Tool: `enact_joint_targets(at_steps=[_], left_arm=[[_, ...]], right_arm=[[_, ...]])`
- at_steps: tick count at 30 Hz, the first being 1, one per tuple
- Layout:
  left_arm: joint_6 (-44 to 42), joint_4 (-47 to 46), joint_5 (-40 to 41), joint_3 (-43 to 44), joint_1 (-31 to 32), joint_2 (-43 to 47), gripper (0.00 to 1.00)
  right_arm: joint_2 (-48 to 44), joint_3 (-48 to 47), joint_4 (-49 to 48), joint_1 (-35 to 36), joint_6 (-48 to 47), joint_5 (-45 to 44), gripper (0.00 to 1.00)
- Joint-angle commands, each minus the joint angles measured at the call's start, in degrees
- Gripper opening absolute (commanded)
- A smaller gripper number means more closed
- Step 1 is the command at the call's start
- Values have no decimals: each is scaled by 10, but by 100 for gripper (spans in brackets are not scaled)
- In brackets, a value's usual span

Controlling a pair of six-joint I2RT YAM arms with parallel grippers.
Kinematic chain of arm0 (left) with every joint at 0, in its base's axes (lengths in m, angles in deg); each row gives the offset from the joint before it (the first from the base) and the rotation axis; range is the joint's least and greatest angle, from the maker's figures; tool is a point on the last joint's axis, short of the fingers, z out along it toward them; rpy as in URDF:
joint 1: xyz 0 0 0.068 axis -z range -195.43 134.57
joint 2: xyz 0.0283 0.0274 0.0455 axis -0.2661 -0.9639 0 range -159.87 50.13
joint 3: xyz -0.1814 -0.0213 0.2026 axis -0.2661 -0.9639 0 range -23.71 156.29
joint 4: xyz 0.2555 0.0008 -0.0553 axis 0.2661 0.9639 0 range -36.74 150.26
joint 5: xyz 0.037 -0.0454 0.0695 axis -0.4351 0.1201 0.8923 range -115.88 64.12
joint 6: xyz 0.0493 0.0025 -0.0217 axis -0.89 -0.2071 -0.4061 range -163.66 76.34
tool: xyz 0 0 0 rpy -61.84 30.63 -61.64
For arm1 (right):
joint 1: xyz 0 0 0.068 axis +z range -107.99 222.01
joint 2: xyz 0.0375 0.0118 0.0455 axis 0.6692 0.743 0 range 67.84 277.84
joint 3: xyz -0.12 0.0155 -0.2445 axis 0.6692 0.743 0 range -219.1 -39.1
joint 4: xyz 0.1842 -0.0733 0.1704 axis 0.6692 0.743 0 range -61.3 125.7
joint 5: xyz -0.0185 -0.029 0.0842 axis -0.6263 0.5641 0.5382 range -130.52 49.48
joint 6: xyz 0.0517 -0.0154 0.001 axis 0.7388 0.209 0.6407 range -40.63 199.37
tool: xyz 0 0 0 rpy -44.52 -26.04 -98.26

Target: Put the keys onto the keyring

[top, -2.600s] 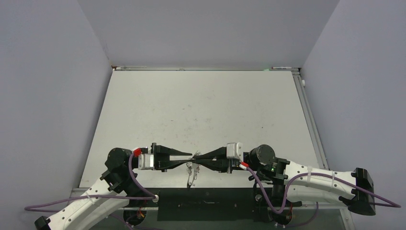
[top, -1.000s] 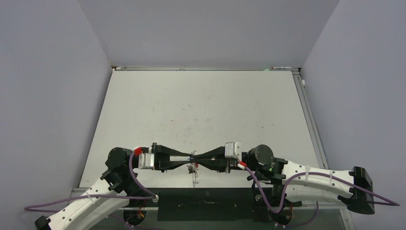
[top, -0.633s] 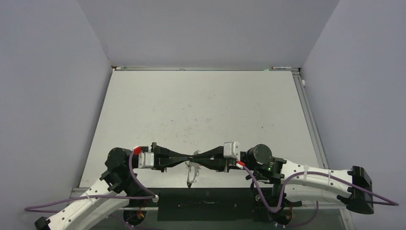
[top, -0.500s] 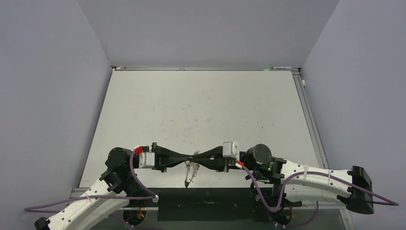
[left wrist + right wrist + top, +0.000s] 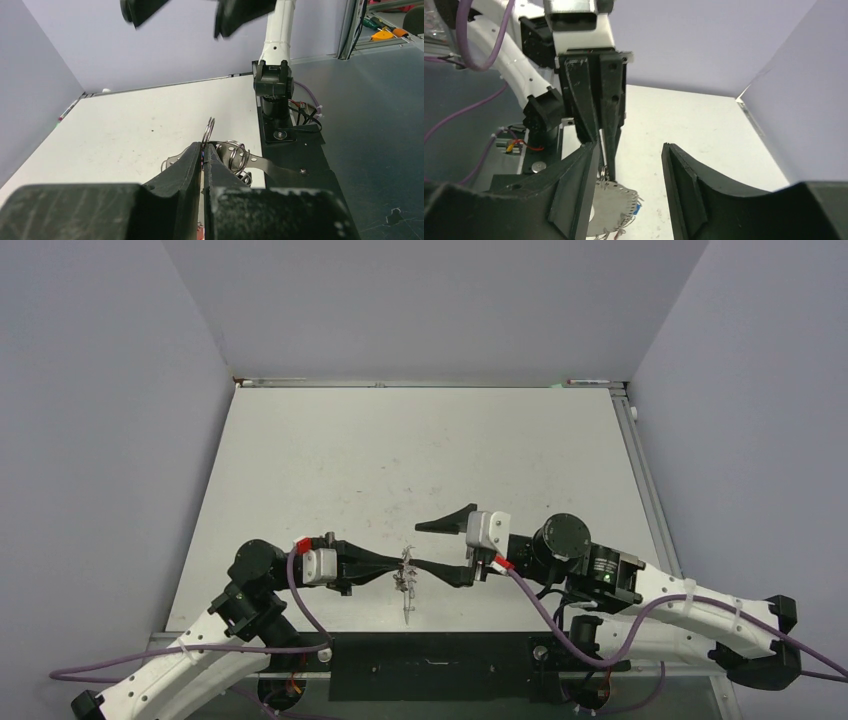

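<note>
At one table (image 5: pixel 420 460) stand two robot arms, the left arm (image 5: pixel 190 665) and the right arm (image 5: pixel 690 610). Each has one gripper with two fingers: the left gripper (image 5: pixel 400 566) and the right gripper (image 5: pixel 420 546). There is one keyring (image 5: pixel 626 192), one small bunch of keys (image 5: pixel 239 156) too tangled to count singly, and two purple cables (image 5: pixel 75 674).

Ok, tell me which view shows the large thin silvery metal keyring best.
Right wrist: the large thin silvery keyring shows its round outline, rim bits and a blue tag, hanging from the left gripper. Left wrist shows only part of its flat, holed rim and thin loops by the shut fingertips. Top external gives a tiny glint.
</note>
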Motion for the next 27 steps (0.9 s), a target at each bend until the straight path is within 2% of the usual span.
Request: enact_joint_targets(at_steps=[1,6,9,16,20,27], left_arm=[[-10,-10,14,35,-1,3,0],[-13,0,23,39,-1,0,0],[-15,4,30,40,-1,0,0],[-17,15,40,45,-1,-11,0],[-18,17,42,46,-2,-11,0],[-18,18,39,46,-1,-12,0]], right_arm=[[8,-104,180,2,-46,-53,50],[84,-215,336,5,-59,-22,47],[127,-256,384,10,-59,-36,42],[171,-284,412,31,-61,-49,40],[178,-286,411,45,-63,-70,33],[170,-289,403,58,-68,-98,29]])
